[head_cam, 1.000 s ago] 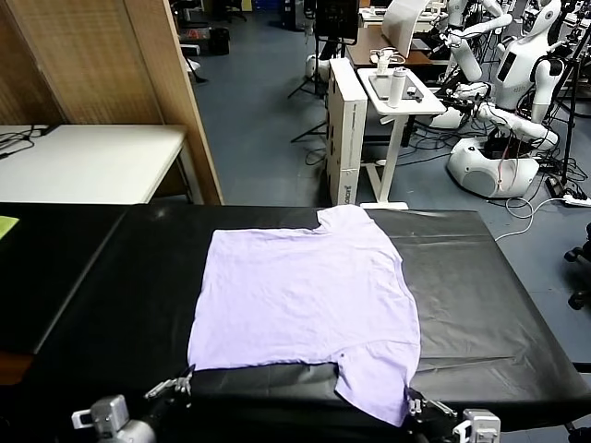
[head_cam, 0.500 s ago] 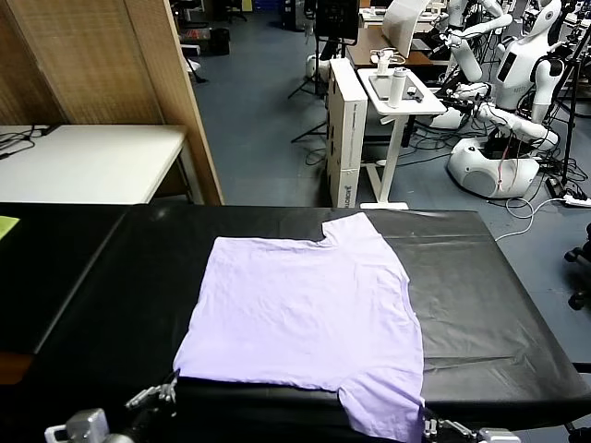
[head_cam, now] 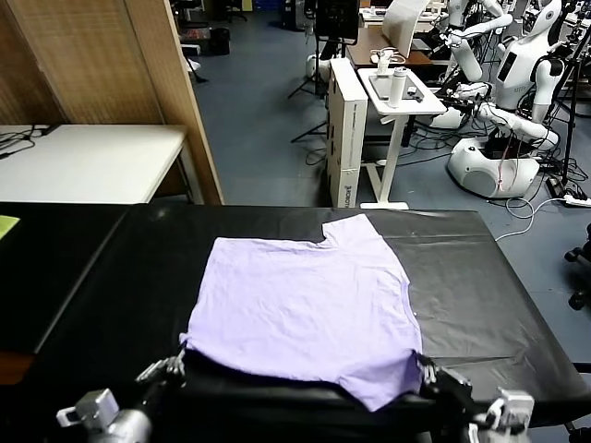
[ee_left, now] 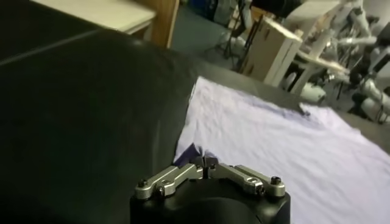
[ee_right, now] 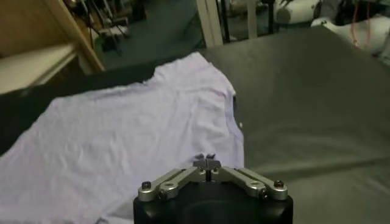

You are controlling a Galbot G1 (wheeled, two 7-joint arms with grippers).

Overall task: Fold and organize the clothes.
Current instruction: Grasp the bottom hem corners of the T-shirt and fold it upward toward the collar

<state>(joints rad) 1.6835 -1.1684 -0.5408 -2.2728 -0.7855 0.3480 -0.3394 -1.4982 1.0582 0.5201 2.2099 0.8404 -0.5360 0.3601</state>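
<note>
The lavender T-shirt [head_cam: 305, 300] lies spread on the black table cover [head_cam: 480, 305], with one sleeve at the far right. No printed patch shows. My left gripper [head_cam: 178, 358] is shut on the shirt's near left corner. My right gripper [head_cam: 427, 371] is shut on its near right corner. Both corners are raised a little off the table. In the left wrist view the gripper [ee_left: 204, 162] pinches a fold of the shirt [ee_left: 292, 143]. In the right wrist view the gripper [ee_right: 207, 161] pinches the shirt's [ee_right: 122, 137] edge.
A white table [head_cam: 88, 161] and a wooden partition [head_cam: 157, 92] stand behind the table at the left. A white cart with a bottle [head_cam: 399, 88] and other robots [head_cam: 517, 83] stand beyond the far edge. A yellow-green item [head_cam: 6, 224] lies at the far left.
Both grippers have moved up and away from me with the shirt's near edge. That edge now sits farther onto the table, and the right gripper shows more fully.
</note>
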